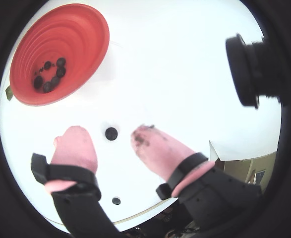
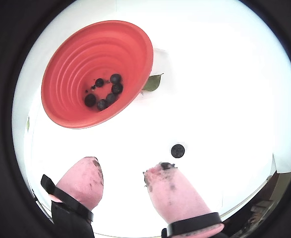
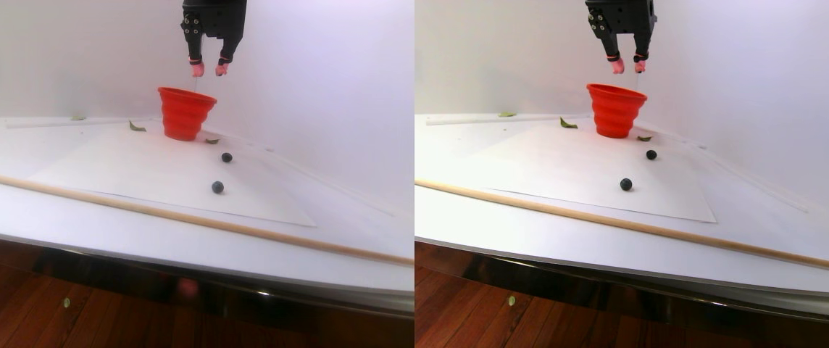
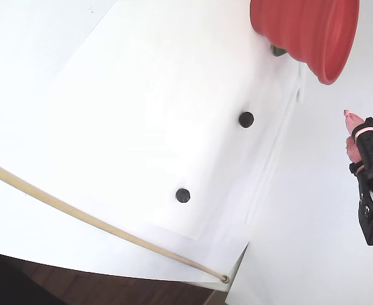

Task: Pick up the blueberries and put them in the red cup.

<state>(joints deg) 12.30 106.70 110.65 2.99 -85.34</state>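
Right now I am watching the claw [image 2: 124, 174] hovering high above the red cup [image 2: 76, 69], its pink fingertips [image 1: 76, 144] spread apart and gripping nothing. Several blueberries [image 2: 105, 94] are lying inside the red cup. Two more blueberries are sitting on the white tabletop [image 3: 132, 170] in front of the cup, one near it [image 3: 227, 157], one farther out [image 3: 218, 187].

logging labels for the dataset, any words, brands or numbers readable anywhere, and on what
None: no readable text in any view.
The red cup shows only plain ribbed rings, no logo.
The white paper sheet is blank.
The gripper, with pink fingertips and black bands, carries no marking.
The blueberries and the wooden stick are unmarked.
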